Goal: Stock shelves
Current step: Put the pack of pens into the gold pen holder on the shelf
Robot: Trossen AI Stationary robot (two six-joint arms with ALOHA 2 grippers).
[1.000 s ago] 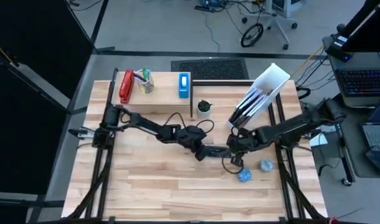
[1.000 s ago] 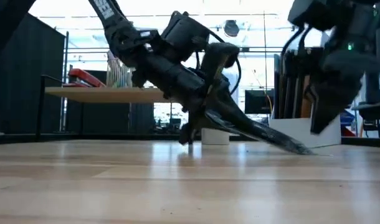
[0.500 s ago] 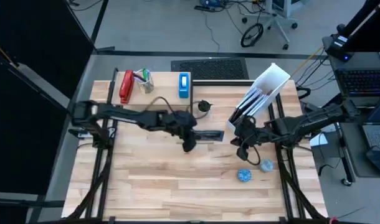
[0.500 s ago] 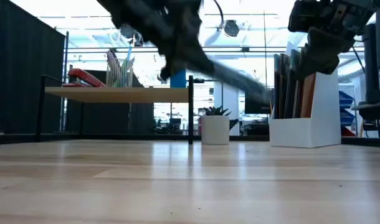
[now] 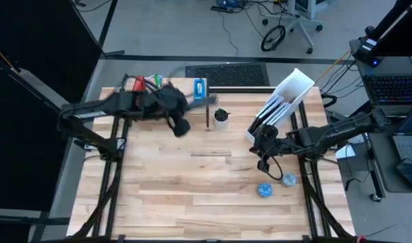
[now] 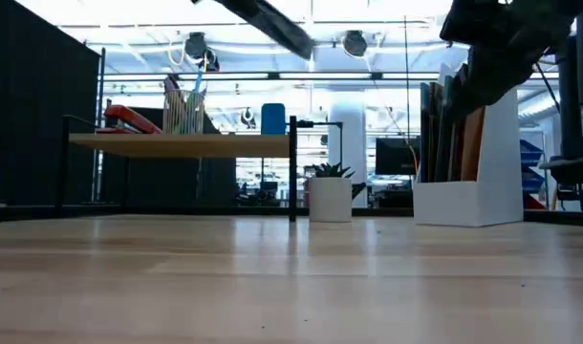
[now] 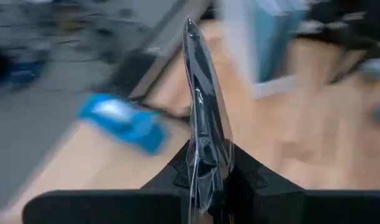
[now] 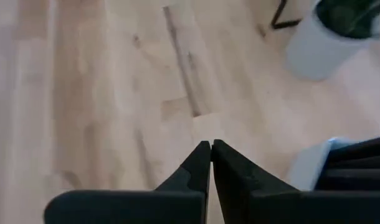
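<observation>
Above the low wooden shelf (image 6: pixel 182 144), which stands along the far edge of the table (image 5: pixel 192 196), the left gripper (image 5: pixel 181 125) hangs in the air with its fingers (image 7: pixel 252 177) clenched on a thin dark glossy sheet (image 7: pixel 202 118) that stands on edge between them. From the table-level camera the sheet shows as a dark slanted streak high over the shelf's near corner, well clear of the plank. On the shelf sit a red stapler (image 6: pixel 131 118), a pencil cup (image 6: pixel 183 111) and a blue box (image 6: pixel 272 118). Just beside the shelf's black end leg, a small potted plant (image 6: pixel 330 194) in a white pot rests on the table. Further from the shelf, past the plant, stands the white file holder (image 6: pixel 473 162) with several dark folders (image 6: pixel 446 129) upright inside it. The right gripper (image 5: pixel 262 151) hovers just in front of the file holder's open end, apart from it, with its two fingers (image 8: pixel 196 168) pressed together on nothing. Well away from the shelf, toward the near side of the table, lie two small crumpled balls, one bright blue (image 5: pixel 265 190) and one paler (image 5: pixel 288 179), close to each other beside the right arm.
</observation>
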